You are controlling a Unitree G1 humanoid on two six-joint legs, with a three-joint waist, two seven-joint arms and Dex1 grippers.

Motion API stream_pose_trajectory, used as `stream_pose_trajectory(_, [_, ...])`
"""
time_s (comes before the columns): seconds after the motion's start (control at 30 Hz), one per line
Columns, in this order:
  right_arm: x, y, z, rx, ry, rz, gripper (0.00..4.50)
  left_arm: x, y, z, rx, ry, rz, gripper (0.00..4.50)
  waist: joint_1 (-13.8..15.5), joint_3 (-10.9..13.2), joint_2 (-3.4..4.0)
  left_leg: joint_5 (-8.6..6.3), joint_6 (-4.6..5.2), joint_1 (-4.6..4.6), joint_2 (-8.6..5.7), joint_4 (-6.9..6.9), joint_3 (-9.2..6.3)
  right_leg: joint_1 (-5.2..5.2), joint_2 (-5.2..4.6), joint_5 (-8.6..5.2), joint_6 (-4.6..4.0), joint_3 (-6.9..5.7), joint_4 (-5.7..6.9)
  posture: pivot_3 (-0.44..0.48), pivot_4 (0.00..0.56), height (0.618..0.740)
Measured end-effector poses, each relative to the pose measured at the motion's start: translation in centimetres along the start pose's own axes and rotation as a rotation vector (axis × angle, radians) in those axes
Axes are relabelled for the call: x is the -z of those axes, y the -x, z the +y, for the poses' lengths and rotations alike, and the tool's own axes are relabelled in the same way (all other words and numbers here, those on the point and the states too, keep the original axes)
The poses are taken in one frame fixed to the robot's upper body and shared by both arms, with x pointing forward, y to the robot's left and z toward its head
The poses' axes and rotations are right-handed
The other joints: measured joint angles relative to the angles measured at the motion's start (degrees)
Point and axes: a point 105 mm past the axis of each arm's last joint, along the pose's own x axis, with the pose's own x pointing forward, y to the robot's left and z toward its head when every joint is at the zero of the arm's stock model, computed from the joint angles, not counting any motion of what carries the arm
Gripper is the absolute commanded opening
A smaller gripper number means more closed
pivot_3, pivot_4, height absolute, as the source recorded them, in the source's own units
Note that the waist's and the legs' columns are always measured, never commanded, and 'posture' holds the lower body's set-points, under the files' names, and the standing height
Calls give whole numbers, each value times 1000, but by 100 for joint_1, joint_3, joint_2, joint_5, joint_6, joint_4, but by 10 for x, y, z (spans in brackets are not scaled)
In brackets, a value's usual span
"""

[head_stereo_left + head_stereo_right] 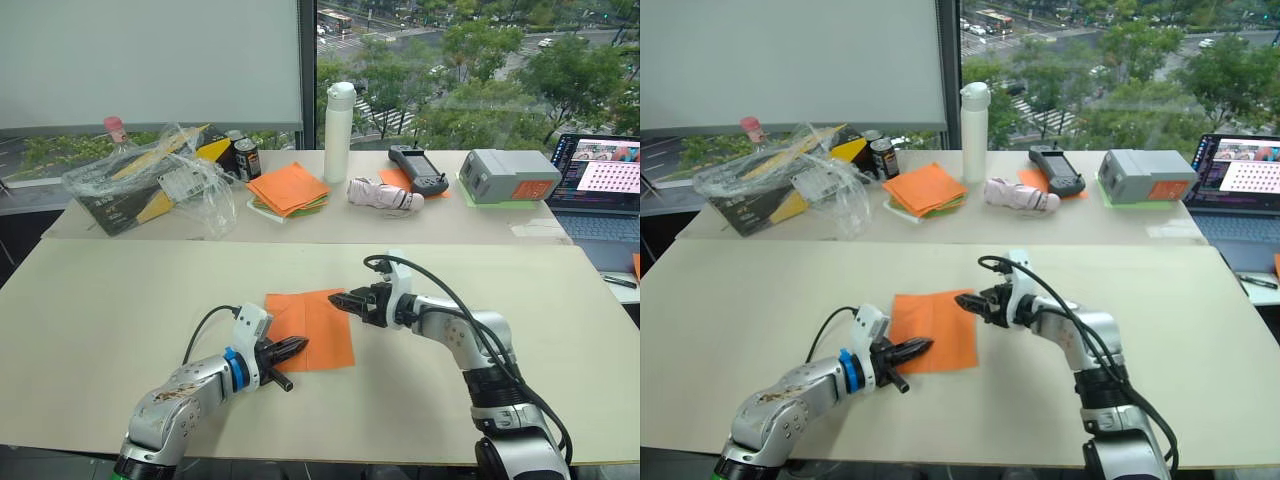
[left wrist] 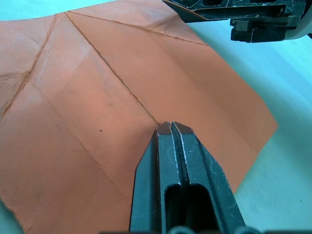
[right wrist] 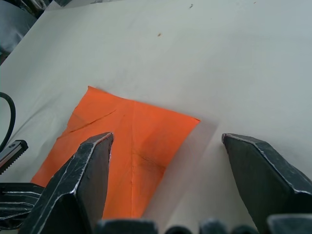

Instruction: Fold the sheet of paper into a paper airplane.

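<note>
- The sheet of paper (image 1: 312, 327) lies flat and unfolded on the bench (image 1: 120, 300), creased, between both arms.
- Left gripper (image 1: 296, 347): fingers pressed together, tips resting on the sheet's near part, holding nothing.
- Right gripper (image 1: 340, 300): fingers spread wide, poised over the sheet's far right corner.
- Risk: a thin flat sheet offers no edge to pinch; the spread fingers may slide it or crumple the corner.
- Risk: weak pinning by the left tips would let the sheet rotate, producing an off-crease fold.
</note>
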Motion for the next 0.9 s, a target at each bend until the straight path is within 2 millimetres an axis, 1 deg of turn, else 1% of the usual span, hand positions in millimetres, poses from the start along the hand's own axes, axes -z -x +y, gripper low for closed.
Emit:
stream_pose_trajectory(0.47, [2,-5,8,-28,-30,1,3931,0,0,0,-5,0,-1,0,-4,0,0,0,0,1,0,0,0,0,0,0,0,0,3,0,150,740])
stream_pose_trajectory(0.73, [-8,-9,6,-20,-110,-17,3931,0,1,0,-9,-2,-2,0,-4,0,0,0,0,1,0,0,0,0,0,0,0,1,4,0,150,740])
stream_pose_trajectory(0.83, [-8,-10,8,-27,-126,-16,3931,0,1,0,-8,-2,-2,0,-5,0,0,0,0,1,0,0,0,0,0,0,0,1,5,0,150,740])
stream_pose_trajectory(0.87, [-7,-11,8,-29,-130,-13,3696,0,1,0,-8,-2,-2,0,-5,0,0,0,0,1,0,0,0,0,0,0,0,1,5,0,150,740])
stream_pose_trajectory(0.9, [-6,-11,8,-29,-132,-10,3372,0,1,0,-8,-2,-2,0,-4,0,0,0,0,1,0,0,0,0,0,0,0,0,5,0,150,740])
